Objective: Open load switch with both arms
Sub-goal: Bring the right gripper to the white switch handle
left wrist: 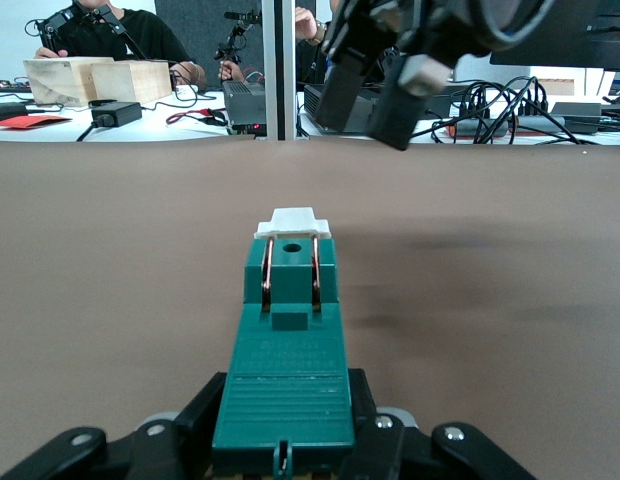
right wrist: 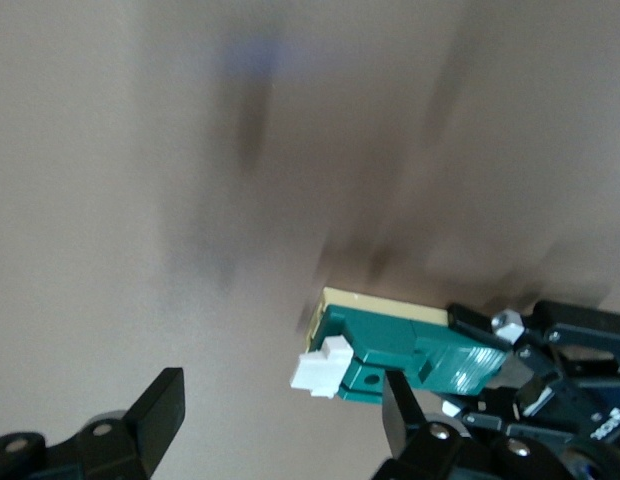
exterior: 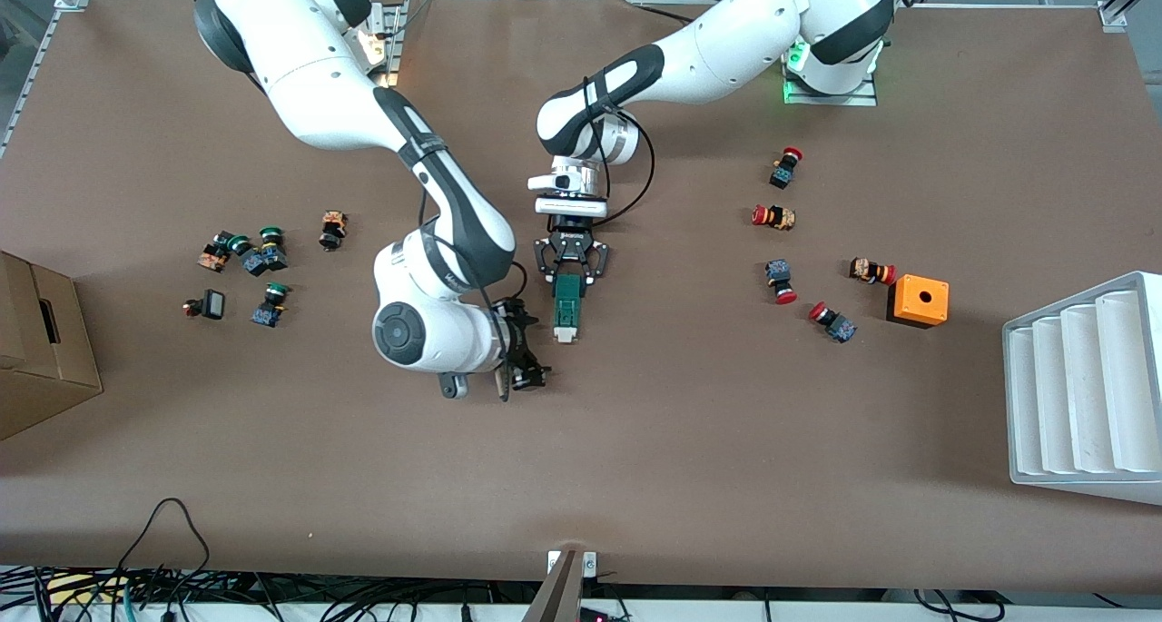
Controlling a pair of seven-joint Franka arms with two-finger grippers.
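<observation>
The switch [exterior: 567, 307] is clamped at its dark end by the left gripper [exterior: 570, 272], its white tab [left wrist: 293, 222] kept pointing out and free, so it can be worked. The right gripper [exterior: 517, 360] is coming up beside the tab, fingers [right wrist: 158, 408] spread, nothing grasped, apparently lining up.

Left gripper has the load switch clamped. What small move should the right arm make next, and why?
Probably ease the open right gripper toward the white tab. The left gripper is shut on the load switch, tab end free, and the right gripper is coming up beside it, not yet touching.
</observation>
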